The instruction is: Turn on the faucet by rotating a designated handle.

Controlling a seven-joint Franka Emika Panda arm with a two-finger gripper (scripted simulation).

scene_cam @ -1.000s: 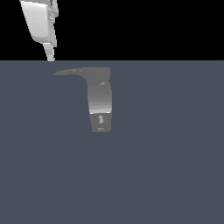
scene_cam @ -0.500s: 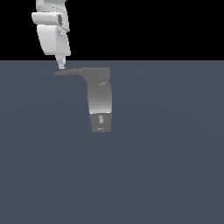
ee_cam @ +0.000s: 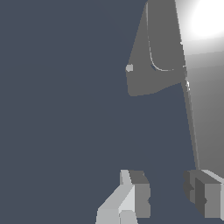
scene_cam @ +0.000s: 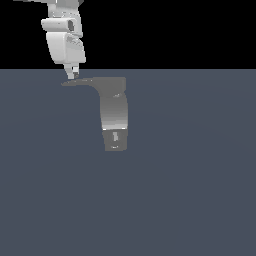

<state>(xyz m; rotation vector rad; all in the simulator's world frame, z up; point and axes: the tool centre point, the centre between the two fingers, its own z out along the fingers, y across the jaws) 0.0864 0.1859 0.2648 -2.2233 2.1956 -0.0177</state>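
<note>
I have the white parallel-jaw gripper (scene_cam: 73,75) open and empty right at the tip of the thin flat grey handle (scene_cam: 85,82), which runs toward the exterior view's right into the grey metallic faucet column (scene_cam: 114,117).

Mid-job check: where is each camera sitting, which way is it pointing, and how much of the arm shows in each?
Exterior view: off the arm, facing the faucet side-on; the handle points to this view's left, with the gripper and wrist hanging above its tip.
Wrist view: on the wrist, looking along the gripper at the handle and faucet; only the parted fingertips show.
Shared: faucet, handle, gripper.
</note>
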